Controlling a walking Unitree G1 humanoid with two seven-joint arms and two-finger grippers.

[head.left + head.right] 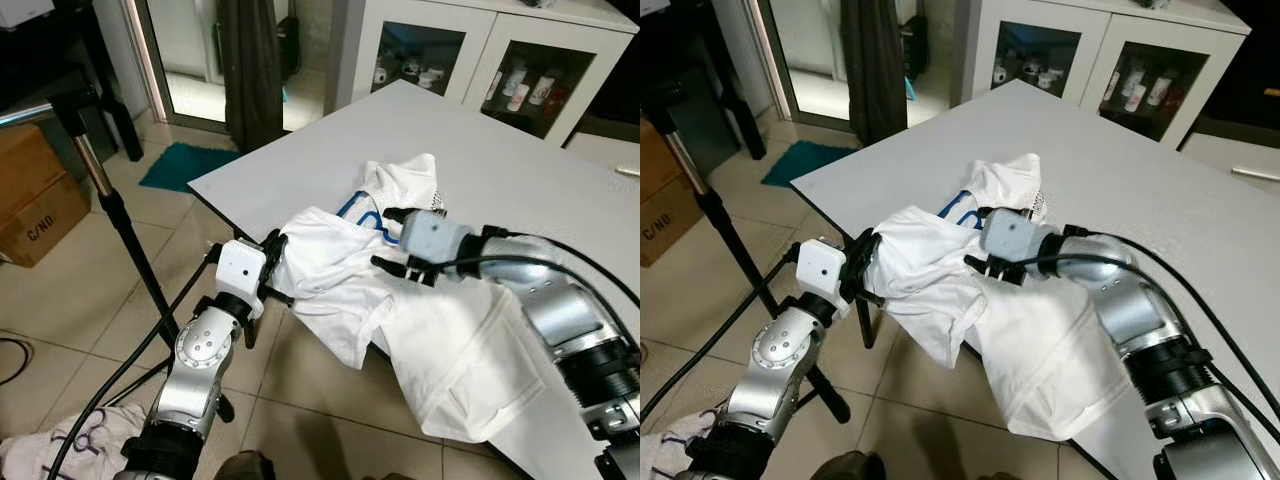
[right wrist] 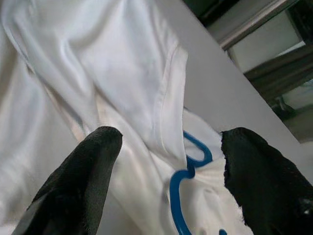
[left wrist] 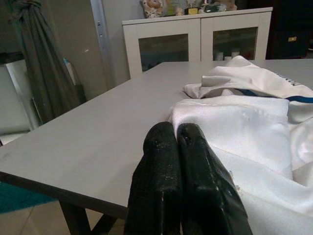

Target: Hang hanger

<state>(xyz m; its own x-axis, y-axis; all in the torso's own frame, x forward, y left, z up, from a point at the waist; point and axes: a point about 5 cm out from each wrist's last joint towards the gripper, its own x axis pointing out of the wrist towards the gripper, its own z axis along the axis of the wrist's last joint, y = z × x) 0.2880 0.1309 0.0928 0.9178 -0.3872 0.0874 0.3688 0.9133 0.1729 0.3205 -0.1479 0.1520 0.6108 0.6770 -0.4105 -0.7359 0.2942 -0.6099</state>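
Right pincer (image 2: 168,161) gapes over curved blue hanger (image 2: 186,181) in crumpled white shirt (image 2: 98,63).

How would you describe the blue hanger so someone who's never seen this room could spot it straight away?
Start at the big grey table in front of the white glass-door cabinet. On its near edge lies a crumpled white shirt, with the open right pincer poised over it. The hanger is the thin bright blue curved hook poking out of the shirt's folds, the only coloured thing on the table.
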